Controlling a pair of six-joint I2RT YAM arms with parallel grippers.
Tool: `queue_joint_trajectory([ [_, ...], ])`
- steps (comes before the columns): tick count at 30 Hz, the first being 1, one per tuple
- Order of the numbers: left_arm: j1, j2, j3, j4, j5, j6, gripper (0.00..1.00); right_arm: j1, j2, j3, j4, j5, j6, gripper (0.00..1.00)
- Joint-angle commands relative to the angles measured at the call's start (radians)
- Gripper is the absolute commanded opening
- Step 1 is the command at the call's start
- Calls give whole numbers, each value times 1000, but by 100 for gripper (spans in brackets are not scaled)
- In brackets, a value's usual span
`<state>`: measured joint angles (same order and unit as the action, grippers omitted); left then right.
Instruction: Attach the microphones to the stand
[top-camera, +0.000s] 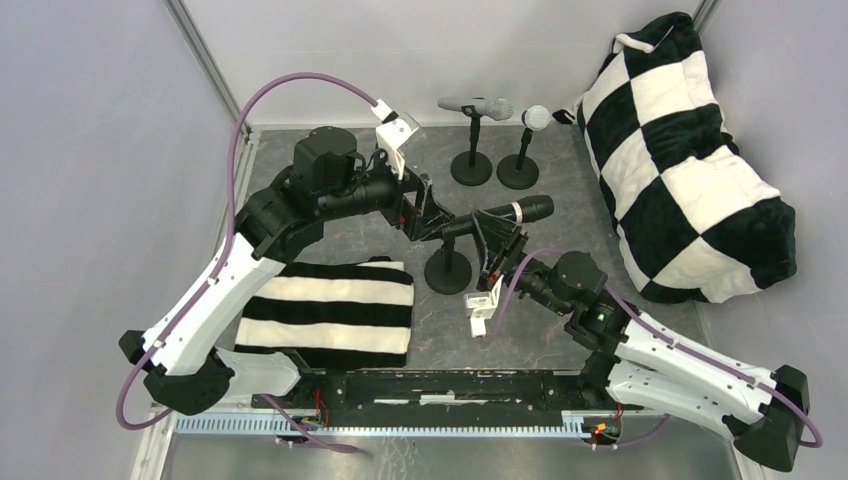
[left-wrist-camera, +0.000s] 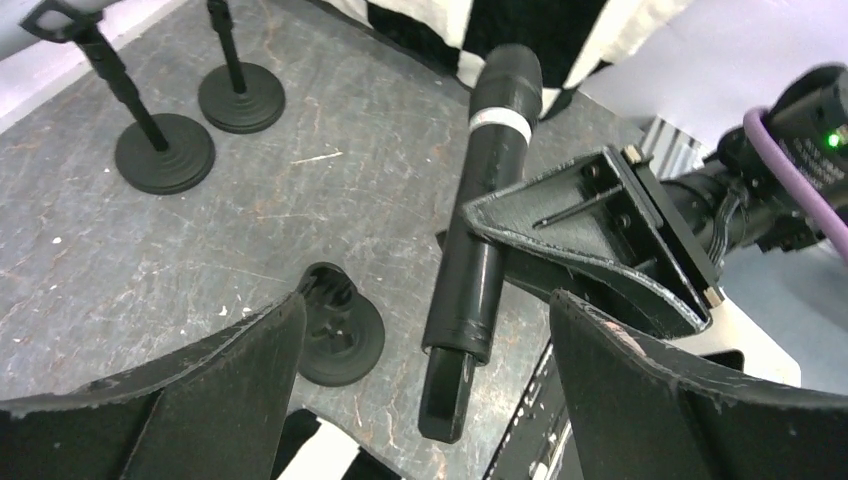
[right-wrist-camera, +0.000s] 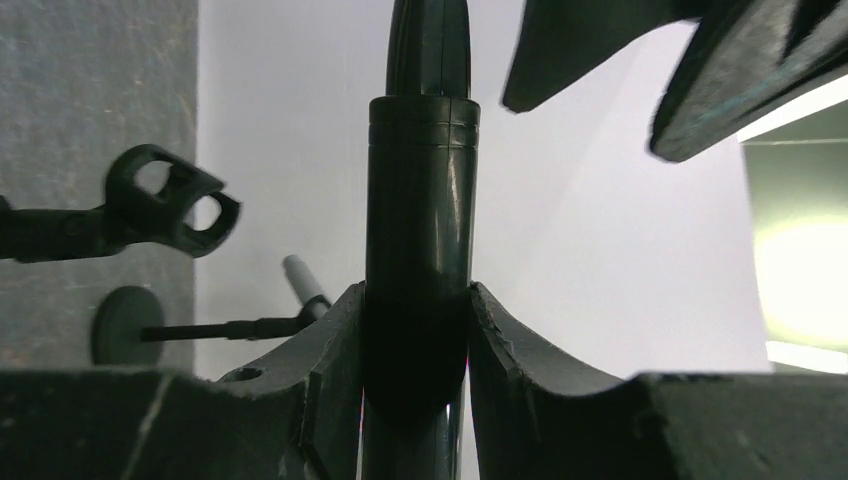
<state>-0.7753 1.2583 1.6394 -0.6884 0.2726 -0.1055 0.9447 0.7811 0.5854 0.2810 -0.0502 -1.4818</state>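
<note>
Far left of the top view, a black-and-white striped folded cloth (top-camera: 330, 315) lies flat on the grey desk (top-camera: 440, 330), out of the action. Moving right, the left claw (top-camera: 428, 215) hovers at frame centre with its fingers (left-wrist-camera: 240, 360) spread wide and holding nothing. Its wrist camera looks down at a slant between them at the work.

Just below it stands the empty black round-based stand (top-camera: 447, 270), its forked clip (right-wrist-camera: 170, 200) open and waiting. Right beside that, the slim black stick microphone (left-wrist-camera: 480, 250) hangs above the desk, tilted, tail end pointing towards the stand. The right claw (right-wrist-camera: 418, 310) is pinching it firmly around the barrel.

Upper centre of the top view, a silver-grey microphone (top-camera: 478, 105) and a pale mesh-headed microphone (top-camera: 536, 117) are already seated on their own stands. At far right sits a black-and-white chequered plush cushion (top-camera: 690, 160).

So this reads as the last microphone, mid-delivery. The next move calls for the left claw to close on the microphone's tail end and take it over from the right. The free left claw need not steady the stand, which looks firm on its round base.
</note>
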Motion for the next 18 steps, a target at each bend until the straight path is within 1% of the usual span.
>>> queue_joint_trajectory([
  [1,1,10,51,-59,126,123,95,27,22,121,-12,30,-194,0],
  [8,1,31,43,-79,147,159,94,70,58,197,-63,10,-237,0],
  [10,0,42,46,-85,148,172,91,86,69,210,-72,7,-242,1],
  [12,1,55,51,-97,154,185,87,97,78,224,-81,6,-246,2],
  [18,-1,79,58,-136,207,215,68,109,102,245,-93,19,-259,4],
])
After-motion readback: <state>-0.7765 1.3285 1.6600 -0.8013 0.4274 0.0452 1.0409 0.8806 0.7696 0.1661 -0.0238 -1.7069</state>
